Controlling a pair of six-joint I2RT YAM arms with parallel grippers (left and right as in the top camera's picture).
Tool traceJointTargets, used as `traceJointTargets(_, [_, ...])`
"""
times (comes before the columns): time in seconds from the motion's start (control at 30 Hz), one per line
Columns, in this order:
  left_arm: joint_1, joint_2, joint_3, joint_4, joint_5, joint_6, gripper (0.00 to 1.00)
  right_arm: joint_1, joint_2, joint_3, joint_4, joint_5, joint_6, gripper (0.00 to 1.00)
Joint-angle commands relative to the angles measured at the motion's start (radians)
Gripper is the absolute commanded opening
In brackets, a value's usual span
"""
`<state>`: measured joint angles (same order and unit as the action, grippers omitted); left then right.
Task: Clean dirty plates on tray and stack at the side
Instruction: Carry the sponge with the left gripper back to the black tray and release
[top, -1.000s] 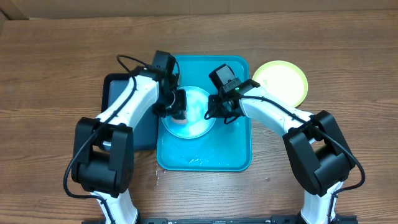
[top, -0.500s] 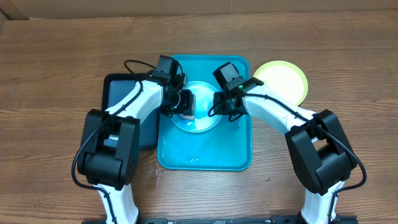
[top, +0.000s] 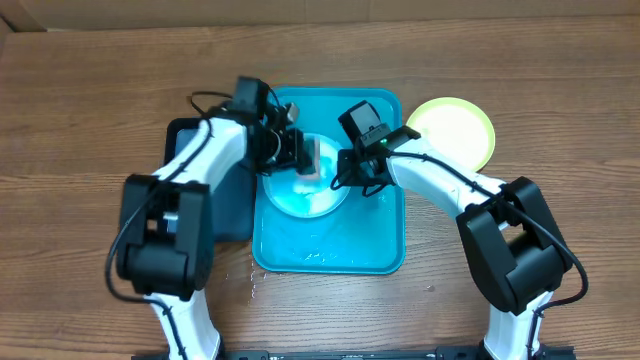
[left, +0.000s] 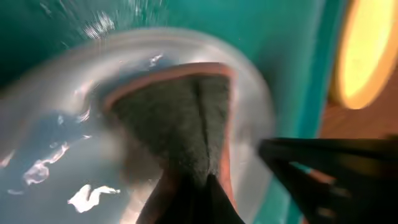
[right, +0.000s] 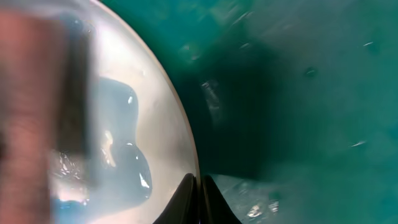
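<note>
Lying flat on the brown wood-grain table (top: 80, 90), a black tray (top: 190, 180), rectangular with rounded corners, sits just beside the left edge of the turquoise tray (top: 330, 250). The turquoise tray is a larger glossy plastic rectangle with rounded corners and a raised rim, and its floor is wet with small bright glints.

Over the upper left part of the turquoise tray, the left gripper (top: 298, 160) is clamped on a sponge (left: 186, 118). The left wrist view shows its dark green, coarse scouring face and an orange-pink foam body, pinched into a fold between the fingers and held above the light blue plate (top: 305, 195).

That plate is round and smooth, with a pale whitish centre. It lies inside the turquoise tray, about midway between its top and bottom edges, and a film of water with white highlights covers it.

Toward the right side of the turquoise tray, the right gripper (top: 352, 178) has its fingers drawn together at the plate's right rim. In the blurred right wrist view the two dark tips meet exactly on that thin edge, so they appear to pinch it.

Outside the turquoise tray, just off its upper right corner, a round yellow-green plate (top: 455, 130) with a pale centre rests on the table.
</note>
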<state>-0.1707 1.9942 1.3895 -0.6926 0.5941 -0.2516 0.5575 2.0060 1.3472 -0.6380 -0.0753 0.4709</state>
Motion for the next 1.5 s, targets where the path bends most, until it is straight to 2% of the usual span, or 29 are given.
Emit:
traceJointTargets(0.0, [0.042,-0.151,0.071,-0.055,0.042,0.073,0.04,0.01,0.005,0.0,0.004,-0.031,-0.001,0.04])
traceJointTargets(0.13, [0.079,-0.246,0.072,-0.183,-0.113,0.072,0.04,0.01,0.005,0.0,0.004,-0.031,-0.001,0.04])
traceJointTargets(0.33, [0.094,-0.27,0.063,-0.395,-0.48,0.066,0.04,0.01,0.005,0.0,0.006,-0.031,-0.001,0.04])
traceJointTargets(0.47, [0.094,-0.262,0.013,-0.42,-0.678,-0.006,0.04,0.01,0.005,0.0,0.008,-0.031,-0.001,0.04])
traceJointTargets(0.6, [0.094,-0.261,-0.064,-0.378,-0.863,-0.084,0.04,0.01,0.005,0.0,0.005,-0.031,-0.005,0.04])
traceJointTargets(0.9, [0.101,-0.261,-0.252,-0.167,-0.883,-0.054,0.05,0.01,0.005,0.0,0.005,-0.031,-0.008,0.04])
traceJointTargets(1.1, [0.136,-0.261,-0.282,-0.151,-0.889,-0.017,0.05,0.01,0.005,0.0,0.005,-0.031,-0.008,0.04])
traceJointTargets(1.27, [0.151,-0.261,-0.282,-0.137,-0.856,-0.017,0.1,0.01,0.005,0.0,0.004,-0.031,-0.008,0.04])
traceJointTargets(1.37, [0.153,-0.261,-0.282,-0.127,-0.855,-0.018,0.22,0.01,0.005,0.0,0.005,-0.031,-0.008,0.04])
traceJointTargets(1.47, [0.153,-0.261,-0.278,-0.121,-0.824,-0.017,0.45,0.01,0.005,0.0,0.005,-0.031,-0.008,0.05])
